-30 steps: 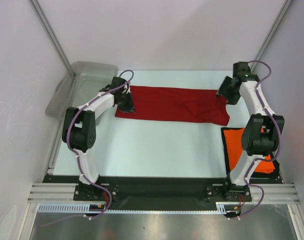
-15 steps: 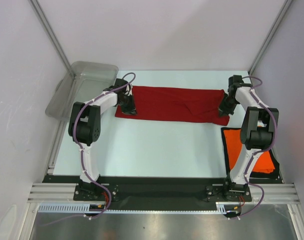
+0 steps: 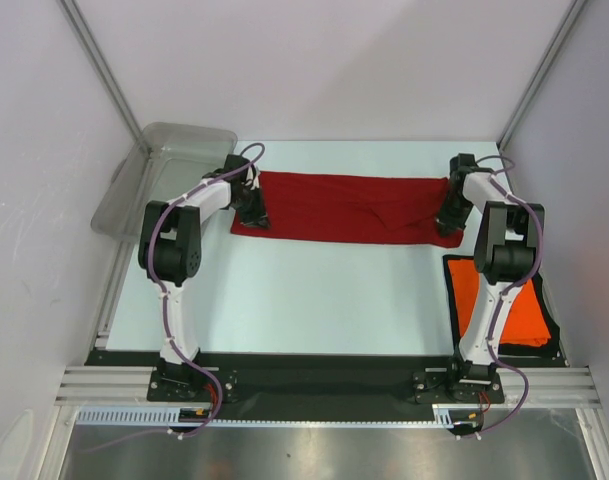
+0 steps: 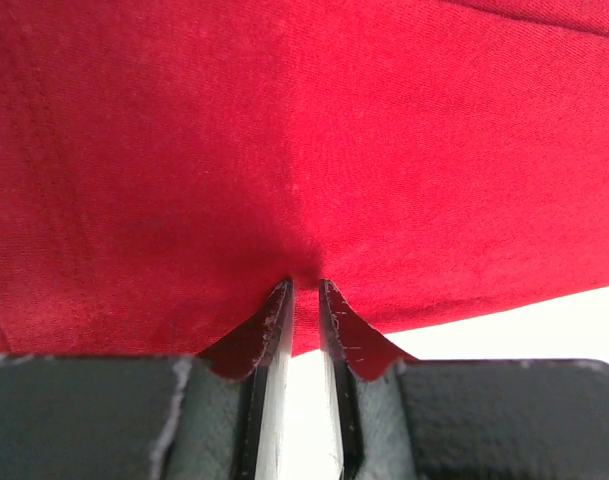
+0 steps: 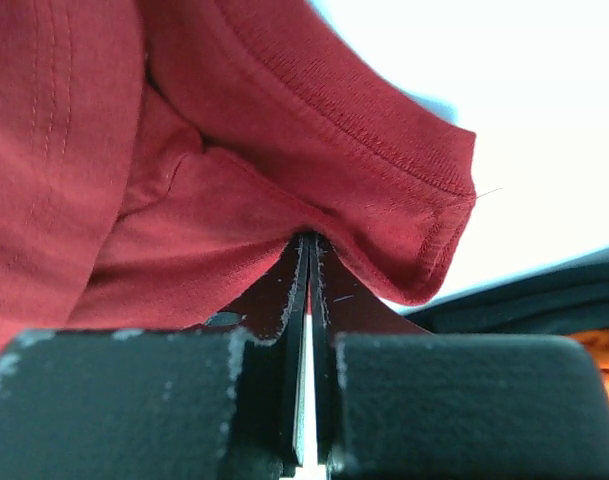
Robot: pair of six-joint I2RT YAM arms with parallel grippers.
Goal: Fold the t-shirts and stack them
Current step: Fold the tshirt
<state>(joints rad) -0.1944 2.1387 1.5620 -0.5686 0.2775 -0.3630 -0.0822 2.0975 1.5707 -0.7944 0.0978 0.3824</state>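
Observation:
The dark red t-shirt (image 3: 354, 208) lies as a long folded strip across the far half of the white table (image 3: 304, 290). My left gripper (image 3: 252, 208) is at its left end. In the left wrist view the jaws (image 4: 304, 287) stand narrowly apart, over the flat red cloth (image 4: 334, 130). My right gripper (image 3: 448, 218) is at the strip's right end; its jaws (image 5: 309, 240) are shut on a fold of the hem (image 5: 234, 150). The orange t-shirt (image 3: 529, 320) lies at the near right, partly hidden behind the right arm.
A translucent grey tub (image 3: 174, 160) stands at the back left corner, just behind the left arm. White walls and metal posts close in the table on three sides. A black strip (image 3: 314, 370) runs along the near edge by the arm bases.
My right gripper came down from above the table's far right onto the shirt's right end and shut on it. The left arm's elbow swung inward while its gripper stayed on the left end.

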